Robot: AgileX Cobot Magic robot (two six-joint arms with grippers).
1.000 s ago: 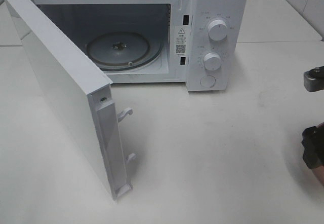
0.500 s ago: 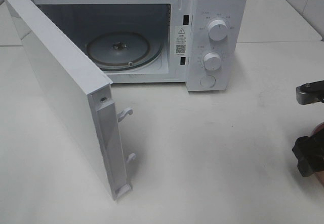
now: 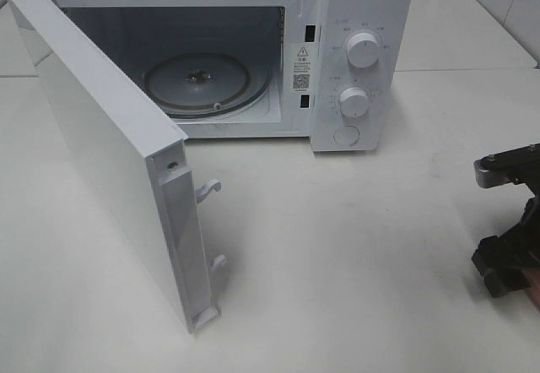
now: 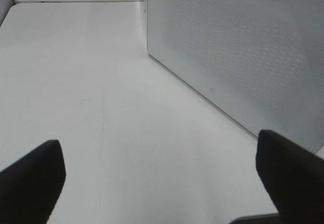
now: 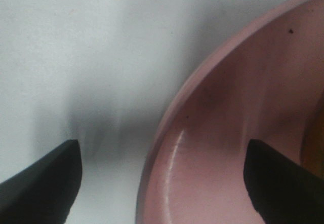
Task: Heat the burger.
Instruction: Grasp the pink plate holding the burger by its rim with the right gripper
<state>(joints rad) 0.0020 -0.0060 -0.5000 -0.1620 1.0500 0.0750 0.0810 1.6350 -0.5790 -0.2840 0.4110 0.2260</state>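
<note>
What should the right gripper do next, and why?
Probably close on the rim of the pink plate. The right gripper is open, with one finger over the plate and one over the table, so the rim lies between them. The microwave door is already open and the turntable bare.

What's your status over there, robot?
Left fingers open, beside door. Right fingers open, straddling plate rim. Burger not clearly in view. Microwave open, turntable bare.
</note>
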